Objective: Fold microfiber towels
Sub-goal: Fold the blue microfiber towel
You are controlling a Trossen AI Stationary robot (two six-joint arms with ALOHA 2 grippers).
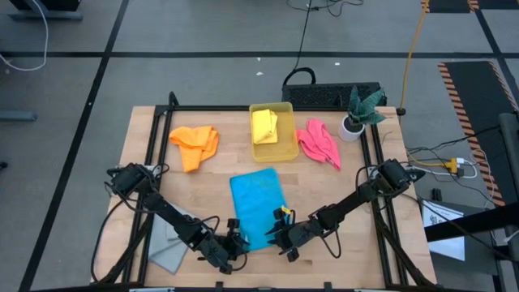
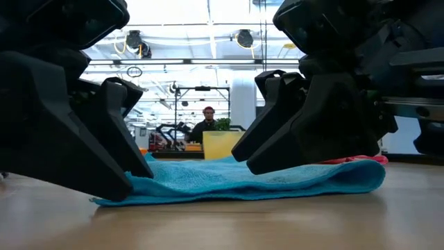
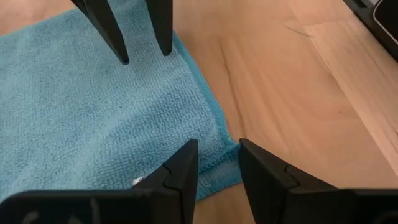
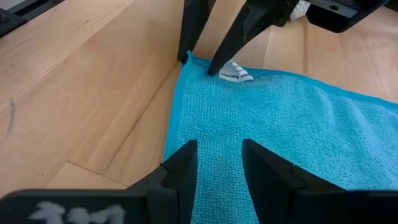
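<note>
I have the bright blue towel (image 1: 258, 205) lying flat in the middle of the tabletop (image 1: 211, 178), toward its near edge. The left gripper (image 1: 238, 241) sits at the towel's near left corner and the right gripper (image 1: 280, 236) at its near right corner. In each wrist view my jaws stand apart, the left pair with the cloth edge between them, the right pair over the towel's surface; I cannot tell whether either pair actually pinches the fabric.

The right wrist view shows a small white label (image 4: 235, 73) at the left corner, just beside the left gripper's tips, which the high view does not resolve. The low view shows the towel lying low on the wood with the left gripper down at its edge and the right gripper held just above it, and a person far behind in the room.

The high view shows the rest best: an orange towel (image 1: 195, 144) toward the far left, a yellow towel (image 1: 264, 126) inside the yellow bin (image 1: 285, 149), a pink towel (image 1: 319, 141) beside it, and a grey towel (image 1: 172, 248) at the near left corner.
</note>
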